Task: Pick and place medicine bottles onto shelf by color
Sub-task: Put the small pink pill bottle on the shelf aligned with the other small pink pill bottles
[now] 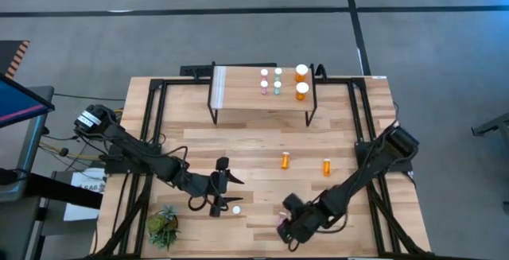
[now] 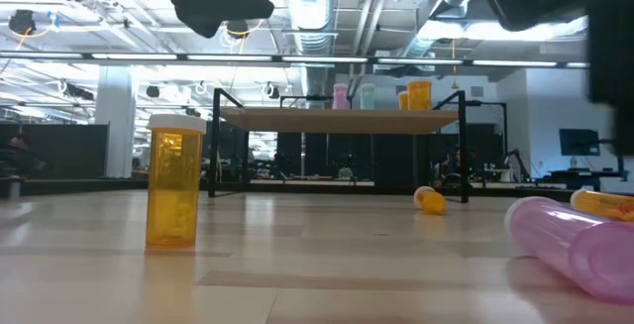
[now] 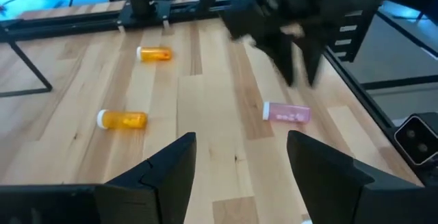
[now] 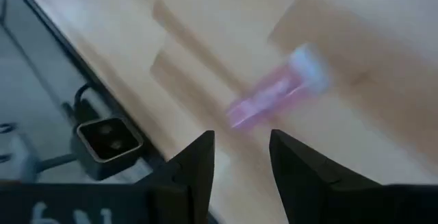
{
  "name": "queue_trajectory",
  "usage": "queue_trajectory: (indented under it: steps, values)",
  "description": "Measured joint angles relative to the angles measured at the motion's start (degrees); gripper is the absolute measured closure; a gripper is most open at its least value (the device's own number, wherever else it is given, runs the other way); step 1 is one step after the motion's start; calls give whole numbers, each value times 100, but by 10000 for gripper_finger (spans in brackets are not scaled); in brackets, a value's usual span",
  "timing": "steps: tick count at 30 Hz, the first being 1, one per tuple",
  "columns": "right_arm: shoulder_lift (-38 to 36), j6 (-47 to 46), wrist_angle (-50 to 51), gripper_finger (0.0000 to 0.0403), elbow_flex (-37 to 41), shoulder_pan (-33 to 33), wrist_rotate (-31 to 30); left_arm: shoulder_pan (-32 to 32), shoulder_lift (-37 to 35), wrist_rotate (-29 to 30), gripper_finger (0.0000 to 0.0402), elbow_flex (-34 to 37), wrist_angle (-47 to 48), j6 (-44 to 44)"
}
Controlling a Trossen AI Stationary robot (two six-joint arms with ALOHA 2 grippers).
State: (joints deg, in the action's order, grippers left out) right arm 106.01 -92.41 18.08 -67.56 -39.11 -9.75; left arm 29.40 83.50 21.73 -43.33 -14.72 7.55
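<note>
Shelf (image 1: 238, 93) left half bare — bottles (image 1: 278, 81) rightward

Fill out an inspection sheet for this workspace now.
Surface: light wooden slatted tabletop, black frame rails.
Job's things: small raised wooden shelf holds two pink, two teal, two larger orange white-capped bottles; two small orange bottles lie on the table; a pink bottle lies near the right gripper; an orange bottle stands upright.
Clutter: small green plant.
Grippers: left gripper open, empty; right gripper open above the pink bottle, holding nothing.
Cables: bundle beside the left arm's base.
Surroundings: grey floor, open room.
</note>
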Motion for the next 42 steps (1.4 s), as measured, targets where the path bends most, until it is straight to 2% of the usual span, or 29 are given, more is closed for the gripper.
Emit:
queue_trajectory:
  steps: [3, 6, 17, 21, 26, 33, 42]
  values:
    - [388, -213, -75, 239, -136, -42, 326, 8, 0, 5, 183, 4, 2, -76]
    - [612, -229, 112, 240, -346, -31, 379, 17, 0, 62, 183, 4, -3, -158]
    - [759, -308, 487, 240, -529, 228, 384, 12, -4, 107, 183, 0, 36, -280]
    - [710, 159, 486, 240, -531, 368, 384, 17, -4, 106, 183, 0, 35, -278]
    - [709, 1325, 702, 240, -524, 574, 589, 17, -4, 106, 183, 0, 35, -273]
    - [709, 1940, 1139, 240, -524, 908, 368, 15, -4, -7, 183, 0, 33, -186]
    - [709, 2661, 777, 240, -524, 1540, 211, 14, -4, -154, 183, 0, 135, -35]
